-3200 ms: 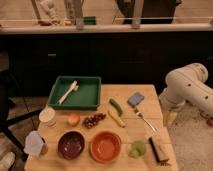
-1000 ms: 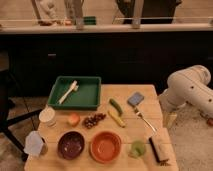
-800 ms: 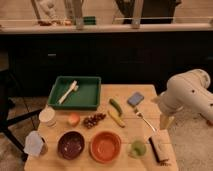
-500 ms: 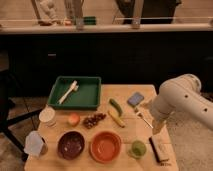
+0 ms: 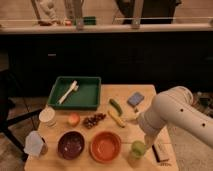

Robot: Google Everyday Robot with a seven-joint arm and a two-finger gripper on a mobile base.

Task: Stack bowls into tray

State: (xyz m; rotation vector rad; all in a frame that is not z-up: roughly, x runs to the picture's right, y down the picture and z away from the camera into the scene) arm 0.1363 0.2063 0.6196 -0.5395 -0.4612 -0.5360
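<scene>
The single camera view looks down on a light wooden table (image 5: 131,90) in front of a dark counter. At its back left lies the dark green rectangular plastic tray (image 5: 92,96) with raised sides, and in it rests only a pale long-handled utensil (image 5: 67,92), lying aslant. Both bowls stand outside the tray at the front edge of the table. The glossy dark purple round bowl (image 5: 71,145) is on the left and the bright orange round bowl (image 5: 105,146) just beside it on the right; each is upright and unstacked, with nothing inside. Left of them are a small white lidded cup (image 5: 47,116) and a crumpled white bag (image 5: 35,144). Between bowls and tray lie a small orange fruit (image 5: 73,119), a bunch of dark grapes (image 5: 93,120), a yellow banana (image 5: 117,119) and a green cucumber (image 5: 115,105); a blue sponge (image 5: 135,99) sits farther right. The bulky white robot arm (image 5: 172,112) reaches in from the right, and its gripper (image 5: 148,140) hangs at the front right of the table, just beside a light green cup, fingers spread apart and gripping nothing, well apart from the tray.
</scene>
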